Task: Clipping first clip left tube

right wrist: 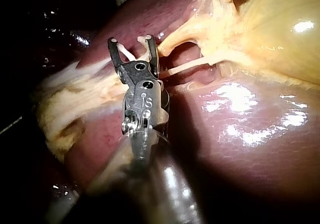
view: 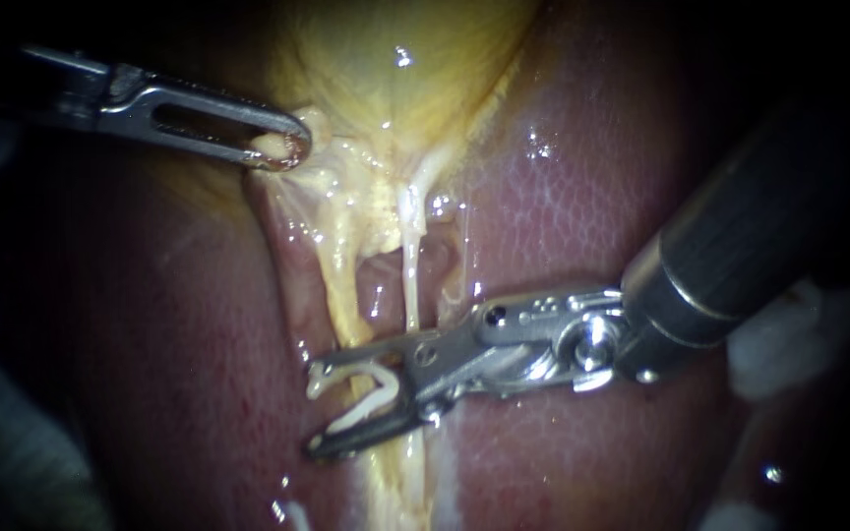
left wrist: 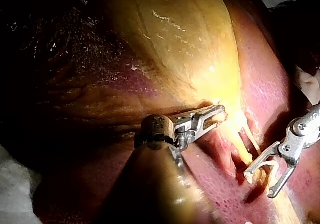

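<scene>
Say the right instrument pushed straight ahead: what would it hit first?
The right instrument, carrying a clip, would likely meet the yellowish left tube first; depth is unclear.

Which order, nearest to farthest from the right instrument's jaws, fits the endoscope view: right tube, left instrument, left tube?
1. Left tube, crossing inside the clip held by the right instrument.
2. Right tube, just beside, toward the jaws' hinge.
3. Left instrument, far upper left, gripping tissue.
</scene>
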Robot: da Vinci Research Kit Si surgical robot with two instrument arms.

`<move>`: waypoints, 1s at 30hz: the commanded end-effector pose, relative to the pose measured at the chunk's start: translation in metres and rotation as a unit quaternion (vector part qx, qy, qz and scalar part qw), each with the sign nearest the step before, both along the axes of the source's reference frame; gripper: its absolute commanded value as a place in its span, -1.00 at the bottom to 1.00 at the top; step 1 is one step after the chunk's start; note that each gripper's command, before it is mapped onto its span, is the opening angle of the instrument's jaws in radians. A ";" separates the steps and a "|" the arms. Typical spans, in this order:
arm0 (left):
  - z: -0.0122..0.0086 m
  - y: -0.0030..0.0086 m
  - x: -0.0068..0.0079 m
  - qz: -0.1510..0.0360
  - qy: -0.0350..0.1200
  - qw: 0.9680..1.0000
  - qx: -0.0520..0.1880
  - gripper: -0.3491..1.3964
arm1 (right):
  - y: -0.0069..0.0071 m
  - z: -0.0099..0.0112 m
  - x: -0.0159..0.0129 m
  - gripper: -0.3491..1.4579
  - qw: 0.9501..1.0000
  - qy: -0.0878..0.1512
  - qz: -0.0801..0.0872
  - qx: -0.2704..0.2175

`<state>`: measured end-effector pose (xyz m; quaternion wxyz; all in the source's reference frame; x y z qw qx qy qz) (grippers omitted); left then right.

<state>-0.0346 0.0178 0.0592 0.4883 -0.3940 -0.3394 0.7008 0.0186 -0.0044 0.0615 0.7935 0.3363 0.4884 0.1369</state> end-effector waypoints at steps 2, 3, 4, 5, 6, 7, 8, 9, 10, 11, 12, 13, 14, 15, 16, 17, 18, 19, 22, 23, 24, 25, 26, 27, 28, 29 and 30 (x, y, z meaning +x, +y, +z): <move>-0.0001 0.0000 0.0000 0.000 -0.001 1.000 0.000 -1.00 | 0.0000 -0.0003 -0.0001 -0.06 1.000 0.003 0.001 0.001; -0.0001 0.0000 0.0000 0.000 -0.001 1.000 0.000 -1.00 | 0.0001 -0.0005 -0.0002 -0.06 1.000 0.004 0.002 0.002; -0.0001 0.0000 0.0000 0.000 -0.001 1.000 0.000 -1.00 | 0.0001 -0.0008 -0.0003 -0.06 1.000 0.006 0.003 0.004; -0.0001 0.0000 0.0000 0.000 -0.001 1.000 0.000 -1.00 | 0.0003 -0.0012 -0.0005 -0.06 1.000 0.009 0.004 0.005; -0.0001 0.0000 0.0000 0.000 -0.001 1.000 0.000 -1.00 | 0.0004 -0.0015 -0.0006 -0.06 1.000 0.012 0.005 0.007; -0.0001 0.0000 0.0000 0.000 -0.001 1.000 0.000 -1.00 | 0.0005 -0.0018 -0.0008 -0.06 1.000 0.013 0.006 0.009; -0.0001 0.0000 0.0000 0.000 -0.001 1.000 0.000 -1.00 | 0.0007 -0.0022 -0.0010 -0.06 1.000 0.015 0.006 0.010; -0.0001 0.0000 0.0001 0.000 -0.001 1.000 0.000 -1.00 | 0.0009 -0.0026 -0.0013 -0.06 1.000 0.018 0.008 0.013; -0.0001 0.0000 0.0001 0.000 -0.001 1.000 0.000 -1.00 | 0.0011 -0.0029 -0.0015 -0.06 1.000 0.020 0.008 0.014; -0.0001 0.0000 0.0001 0.000 -0.001 1.000 0.000 -1.00 | 0.0013 -0.0032 -0.0017 -0.06 1.000 0.021 0.009 0.016; -0.0001 0.0000 0.0001 0.000 -0.001 1.000 0.000 -1.00 | 0.0015 -0.0035 -0.0021 -0.06 1.000 0.023 0.009 0.017; -0.0001 0.0001 0.0001 0.000 -0.001 1.000 0.000 -1.00 | 0.0016 -0.0036 -0.0023 -0.06 0.999 0.025 0.010 0.018; -0.0001 0.0001 0.0001 0.000 -0.001 1.000 0.000 -1.00 | 0.0017 -0.0037 -0.0026 -0.06 0.999 0.026 0.010 0.019; -0.0002 0.0001 0.0001 -0.001 0.000 1.000 0.000 -1.00 | 0.0019 -0.0038 -0.0030 -0.06 0.999 0.027 0.010 0.020; -0.0002 0.0001 0.0002 -0.001 0.000 1.000 0.000 -1.00 | 0.0019 -0.0038 -0.0032 -0.06 0.999 0.027 0.009 0.020; -0.0002 0.0001 0.0002 -0.001 0.000 1.000 0.000 -1.00 | 0.0020 -0.0037 -0.0035 -0.06 0.999 0.028 0.009 0.020; -0.0002 0.0001 0.0002 -0.001 0.000 1.000 0.000 -1.00 | 0.0020 -0.0036 -0.0038 -0.06 0.999 0.028 0.009 0.020; -0.0002 0.0001 0.0002 -0.001 0.000 1.000 0.000 -1.00 | 0.0021 -0.0035 -0.0041 -0.06 0.999 0.030 0.010 0.020; -0.0002 0.0001 0.0002 -0.001 0.000 1.000 0.000 -1.00 | 0.0024 -0.0029 -0.0047 -0.06 0.999 0.029 0.010 0.020; -0.0002 0.0001 0.0002 -0.001 0.000 1.000 0.000 -1.00 | 0.0025 -0.0027 -0.0048 -0.06 0.999 0.030 0.011 0.020; -0.0002 0.0001 0.0002 -0.001 0.000 1.000 0.000 -1.00 | 0.0026 -0.0024 -0.0050 -0.06 0.999 0.031 0.011 0.017; -0.0002 0.0001 0.0002 -0.001 0.000 1.000 0.000 -1.00 | 0.0028 -0.0022 -0.0051 -0.06 0.999 0.032 0.012 0.017; -0.0002 0.0001 0.0002 -0.001 0.000 1.000 0.000 -1.00 | 0.0029 -0.0019 -0.0052 -0.06 0.999 0.031 0.013 0.020; -0.0002 0.0001 0.0002 -0.001 0.000 1.000 0.000 -1.00 | 0.0030 -0.0016 -0.0054 -0.06 0.999 0.029 0.015 0.022; -0.0002 0.0001 0.0002 -0.001 0.000 1.000 0.000 -1.00 | 0.0031 -0.0012 -0.0056 -0.06 0.999 0.029 0.016 0.024; -0.0002 0.0001 0.0002 -0.001 0.000 1.000 0.000 -1.00 | 0.0032 -0.0008 -0.0057 -0.06 0.999 0.027 0.018 0.026; -0.0002 0.0001 0.0002 -0.001 0.000 1.000 0.000 -1.00 | 0.0033 -0.0005 -0.0059 -0.06 0.999 0.026 0.019 0.028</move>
